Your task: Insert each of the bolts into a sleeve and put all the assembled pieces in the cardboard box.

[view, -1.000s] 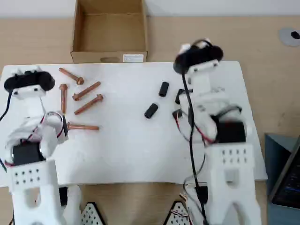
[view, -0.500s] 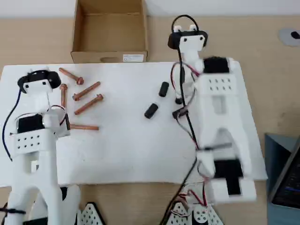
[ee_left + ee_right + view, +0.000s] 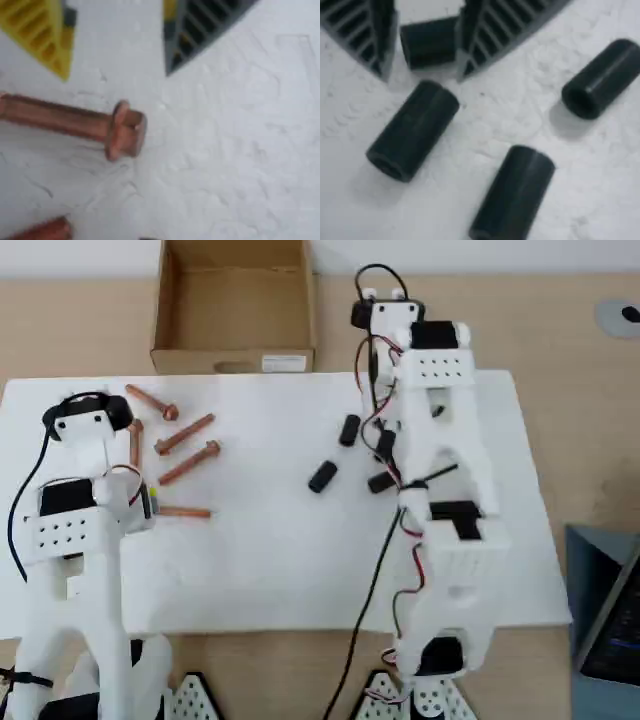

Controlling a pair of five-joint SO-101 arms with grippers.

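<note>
Bolts [image 3: 185, 433], five and copper-coloured, lie loose on the left part of the white mat [image 3: 260, 570], fanned out near its left edge. One bolt [image 3: 75, 120] lies flat close to the tips of the left gripper [image 3: 116, 75], whose yellow fingers [image 3: 35, 30] stand wide with nothing but mat between them. Sleeves [image 3: 322, 477], short and black, are scattered around the mat's middle, well apart from the bolts. The right gripper [image 3: 425, 70] straddles one sleeve [image 3: 430, 42], its dark fingers [image 3: 490, 30] parted on either side (a sliver of mat shows at one side, so it is not clamped). Three more sleeves lie near it, none touching. A broad band of mat separates bolts from sleeves, and another runs along the near edge. The cardboard box [image 3: 165, 310] stands open at the mat's far edge, on the wooden table [image 3: 560, 330].
</note>
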